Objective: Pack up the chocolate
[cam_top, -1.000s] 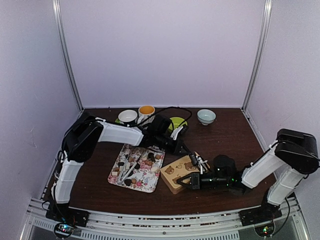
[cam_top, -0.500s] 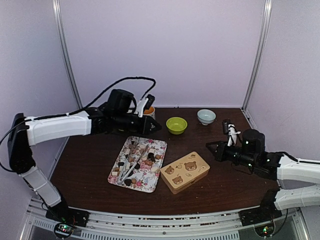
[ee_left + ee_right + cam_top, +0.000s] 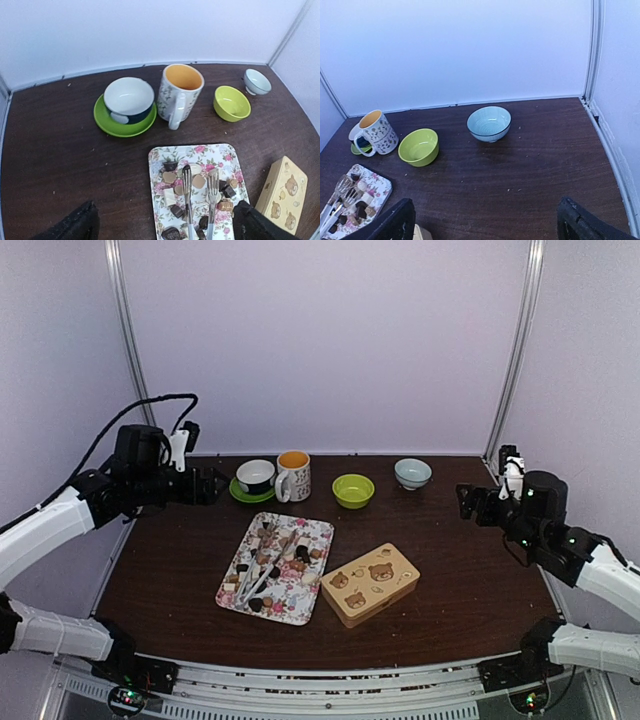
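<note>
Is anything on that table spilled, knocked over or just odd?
Nothing spilled or toppled. The only oddity: metal tongs lie on the chocolate in the floral tray, and the bear tin sits askew.

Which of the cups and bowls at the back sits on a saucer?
The leftmost one, the dark, white-lined cup: only it rests on a green saucer.

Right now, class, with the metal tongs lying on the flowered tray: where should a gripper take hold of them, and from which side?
Probably the tongs at mid-length, coming from straight above. They lie flat along the tray on top of the chocolate, with the scalloped heads at the far end and the arms converging toward the near end. Closing across both thin arms suits that pose.
</note>
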You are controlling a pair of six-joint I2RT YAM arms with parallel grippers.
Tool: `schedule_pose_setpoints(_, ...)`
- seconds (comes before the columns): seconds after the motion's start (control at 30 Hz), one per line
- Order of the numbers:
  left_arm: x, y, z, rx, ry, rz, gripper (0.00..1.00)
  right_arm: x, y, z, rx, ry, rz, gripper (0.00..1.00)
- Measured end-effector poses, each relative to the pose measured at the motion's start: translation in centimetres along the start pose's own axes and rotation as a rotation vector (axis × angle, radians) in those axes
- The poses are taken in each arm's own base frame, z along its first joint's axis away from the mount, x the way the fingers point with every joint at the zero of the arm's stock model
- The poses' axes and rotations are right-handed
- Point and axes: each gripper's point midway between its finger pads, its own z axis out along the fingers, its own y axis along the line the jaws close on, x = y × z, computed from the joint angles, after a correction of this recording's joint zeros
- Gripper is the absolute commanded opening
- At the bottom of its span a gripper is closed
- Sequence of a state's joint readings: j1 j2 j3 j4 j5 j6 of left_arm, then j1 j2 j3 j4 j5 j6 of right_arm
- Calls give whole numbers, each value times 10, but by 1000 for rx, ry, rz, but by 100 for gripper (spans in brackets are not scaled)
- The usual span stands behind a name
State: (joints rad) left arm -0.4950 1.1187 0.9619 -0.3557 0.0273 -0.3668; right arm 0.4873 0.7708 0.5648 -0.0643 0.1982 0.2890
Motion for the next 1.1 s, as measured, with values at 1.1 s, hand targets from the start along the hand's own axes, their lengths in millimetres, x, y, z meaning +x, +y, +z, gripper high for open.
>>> schedule_pose_setpoints(1.1, 77, 220, -7, -790, -172, 187, 98, 45, -112, 53, 294, -134, -216, 100)
